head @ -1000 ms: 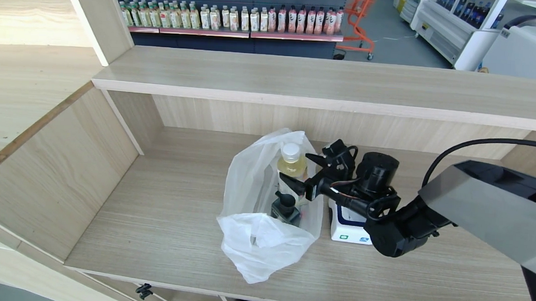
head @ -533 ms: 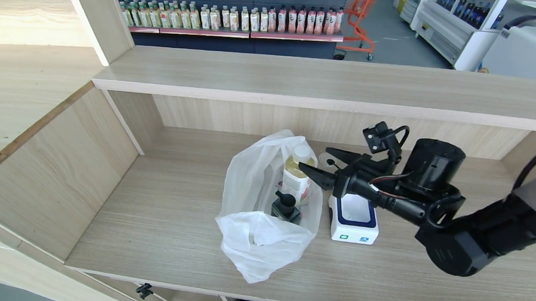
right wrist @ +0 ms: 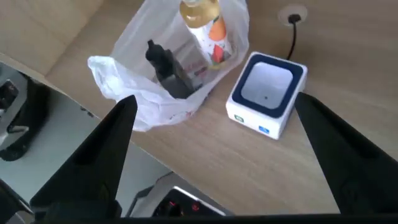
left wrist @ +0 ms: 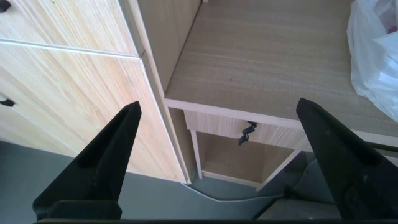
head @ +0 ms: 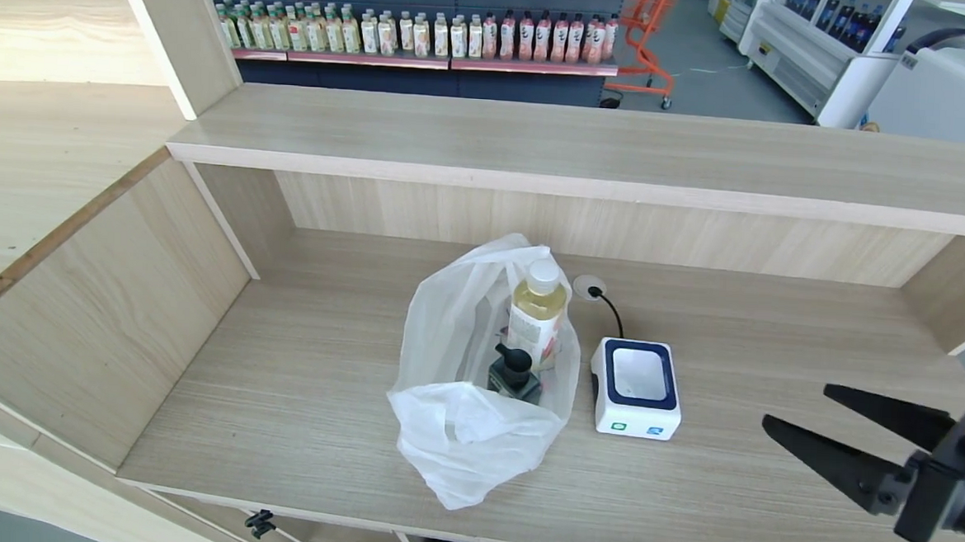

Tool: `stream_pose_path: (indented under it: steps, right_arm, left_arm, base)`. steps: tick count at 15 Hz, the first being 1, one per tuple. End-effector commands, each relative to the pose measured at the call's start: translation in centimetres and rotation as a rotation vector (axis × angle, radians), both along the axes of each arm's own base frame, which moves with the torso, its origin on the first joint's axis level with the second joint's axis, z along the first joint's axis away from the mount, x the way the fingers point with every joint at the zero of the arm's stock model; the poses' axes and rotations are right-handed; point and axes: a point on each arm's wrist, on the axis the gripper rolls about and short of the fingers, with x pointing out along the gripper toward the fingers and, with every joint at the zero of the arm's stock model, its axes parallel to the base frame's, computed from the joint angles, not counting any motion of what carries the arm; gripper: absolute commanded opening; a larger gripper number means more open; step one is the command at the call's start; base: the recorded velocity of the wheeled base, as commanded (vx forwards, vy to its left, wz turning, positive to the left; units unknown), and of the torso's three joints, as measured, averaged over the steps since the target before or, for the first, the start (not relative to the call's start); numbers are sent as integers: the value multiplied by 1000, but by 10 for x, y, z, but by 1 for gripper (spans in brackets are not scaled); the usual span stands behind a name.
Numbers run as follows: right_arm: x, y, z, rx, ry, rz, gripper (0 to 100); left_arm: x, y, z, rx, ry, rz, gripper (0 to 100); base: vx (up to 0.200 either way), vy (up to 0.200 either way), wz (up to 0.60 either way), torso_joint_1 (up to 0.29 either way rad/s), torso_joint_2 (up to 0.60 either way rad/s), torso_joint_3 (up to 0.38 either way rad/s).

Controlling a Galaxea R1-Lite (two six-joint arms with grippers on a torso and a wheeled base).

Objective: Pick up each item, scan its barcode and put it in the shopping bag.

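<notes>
— Left gripper?
— Fingers spread wide, empty, out in front of the counter edge.
— Items?
— Drink bottle and pump bottle stand in the shopping bag, with the scanner just beside it. The right gripper hovers farther right, fingers apart, empty.

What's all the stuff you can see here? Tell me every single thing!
counter: one, light wood, under everything
shopping bag: one, see-through white, middle of the counter
drink bottle: one, yellow with a white cap, standing in the bag
pump bottle: one, black, in the bag in front of the drink bottle
barcode scanner: one, white and dark blue, on the counter to the right of the bag
cable: one, black, from behind the scanner to a round hole
shelf bottles: many, pale green, yellow and pink, far shop shelf
right hand: one, black, open and empty, over the counter's right end
left hand: one, black, open and empty, beside the counter's front edge
</notes>
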Motion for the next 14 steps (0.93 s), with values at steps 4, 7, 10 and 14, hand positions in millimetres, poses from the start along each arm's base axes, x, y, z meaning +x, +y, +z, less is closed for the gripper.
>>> stream_pose_path:
  steps: [4, 7, 10, 14]
  right_arm:
    - [-138, -42, -105, -51, -158, -547, 100]
    - [-140, -42, -104, -83, -210, -516, 100]
    - [-140, -42, -105, -85, -209, -514, 100]
    - [-140, -42, -104, -84, -212, -514, 0]
  left_arm:
    - [0, 0, 0, 0, 0, 0, 100]
    - [0, 0, 0, 0, 0, 0, 100]
    - [0, 0, 0, 0, 0, 0, 100]
    - [0, 0, 0, 0, 0, 0, 100]
  base:
    - [0, 0, 0, 0, 0, 0]
    - [0, 0, 0, 0, 0, 0]
    - [0, 0, 0, 0, 0, 0]
    - [0, 0, 0, 0, 0, 0]
